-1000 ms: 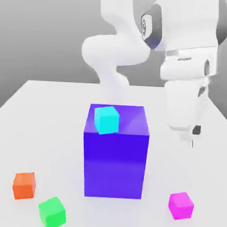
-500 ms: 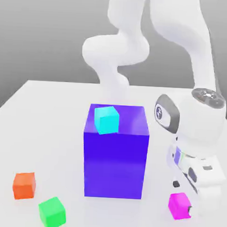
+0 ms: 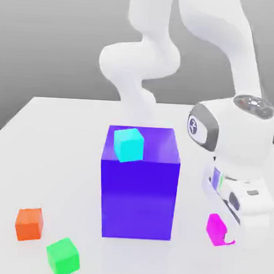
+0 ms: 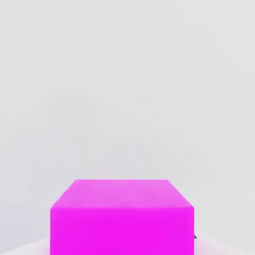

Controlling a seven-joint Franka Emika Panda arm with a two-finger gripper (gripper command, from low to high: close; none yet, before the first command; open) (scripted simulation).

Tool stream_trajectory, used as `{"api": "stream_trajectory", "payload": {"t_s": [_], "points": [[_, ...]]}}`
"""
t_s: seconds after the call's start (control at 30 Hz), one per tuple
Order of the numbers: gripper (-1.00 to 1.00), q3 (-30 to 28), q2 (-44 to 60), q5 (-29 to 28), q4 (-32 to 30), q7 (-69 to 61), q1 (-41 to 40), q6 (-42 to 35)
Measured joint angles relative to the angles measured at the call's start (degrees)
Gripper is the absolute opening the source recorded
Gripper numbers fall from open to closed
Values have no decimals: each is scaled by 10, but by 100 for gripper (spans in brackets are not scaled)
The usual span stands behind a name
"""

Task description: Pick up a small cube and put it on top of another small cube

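The small magenta-pink cube [image 3: 215, 227] hangs a little above the white table [image 3: 60, 135] at the exterior view's right, beside the big blue block. My gripper [image 3: 221, 231] is shut on it, reaching down from the white hand above. In the hand view the same cube [image 4: 122, 216] sits close in front of the camera, over pale table. A cyan small cube [image 3: 128, 144] rests on top of the blue block [image 3: 139, 190].
An orange cube [image 3: 29, 223] and a green cube [image 3: 63, 256] lie on the table at the exterior view's lower left. The tall blue block stands mid-table, close to my hand on its left. The arm's white links rise behind the block.
My hand came down over the magenta cube, the fingers shut on it, and the cube has now risen slightly off the table.
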Motion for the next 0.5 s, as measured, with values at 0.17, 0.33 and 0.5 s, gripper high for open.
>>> {"api": "stream_trajectory", "payload": {"t_s": [0.17, 0.33, 0.5], "points": [[-100, -80, -52, -86, 36, 43, -23, -42], [-100, -97, -126, -147, 44, -79, -54, -83], [-100, -113, -189, -173, 48, -238, -72, -115]]}}
